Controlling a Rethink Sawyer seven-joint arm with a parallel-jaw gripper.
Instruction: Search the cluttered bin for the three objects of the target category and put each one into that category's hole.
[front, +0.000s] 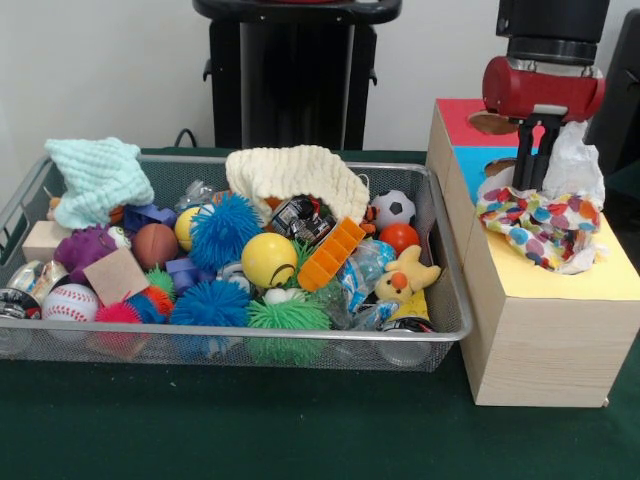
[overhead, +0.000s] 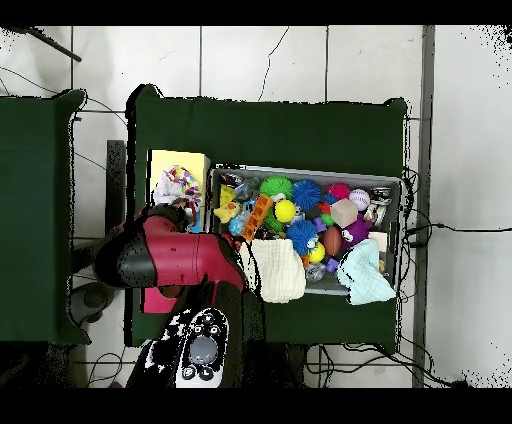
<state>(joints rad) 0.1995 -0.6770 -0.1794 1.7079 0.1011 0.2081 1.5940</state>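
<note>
Hovering over yellow-topped box (front: 560, 290), fingers (front: 532, 160) closed beside white bag (front: 572, 165), polka-dot bag (front: 535, 228) beneath.

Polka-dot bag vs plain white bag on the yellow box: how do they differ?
The polka-dot bag is printed with coloured dots; the plain white bag has none. The polka-dot bag lies spread low over the yellow box top; the white one stands bunched up behind it. Both are thin, wrinkly plastic, out of the bin.

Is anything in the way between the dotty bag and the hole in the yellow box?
The polka-dot bag lies bunched on the yellow top, under the gripper, over where the hole should be. The hole itself is hidden; nothing else visibly blocks it.
</note>
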